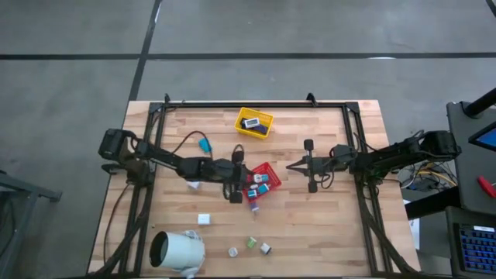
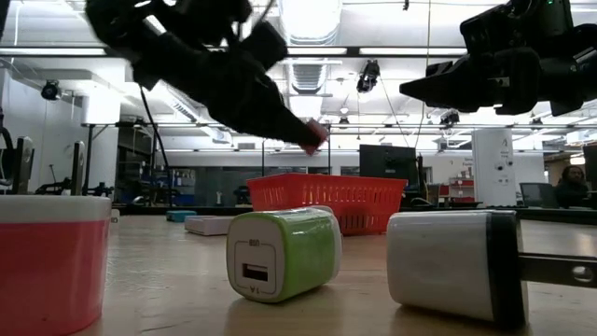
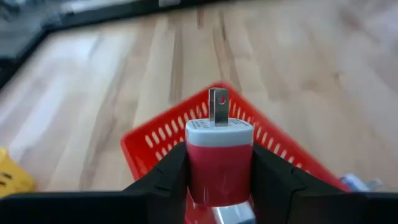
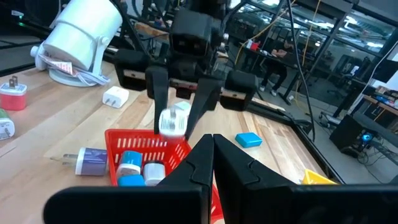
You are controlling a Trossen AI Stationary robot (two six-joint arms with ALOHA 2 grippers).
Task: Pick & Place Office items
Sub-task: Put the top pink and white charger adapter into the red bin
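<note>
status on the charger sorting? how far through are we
Roughly midway. Done: a few pieces already lie in the red tray, others in the yellow tray. In hand: the left tool is shut on a pink charger above the red tray. Left: loose pieces near the white cylinder, such as the green charger. The right tool waits shut, right of the tray.

Red tray (image 1: 267, 172) mid-table, yellow tray (image 1: 242, 124) at the far edge, white cylinder (image 1: 177, 252) near.

No legible text, labels or numbers anywhere.
</note>
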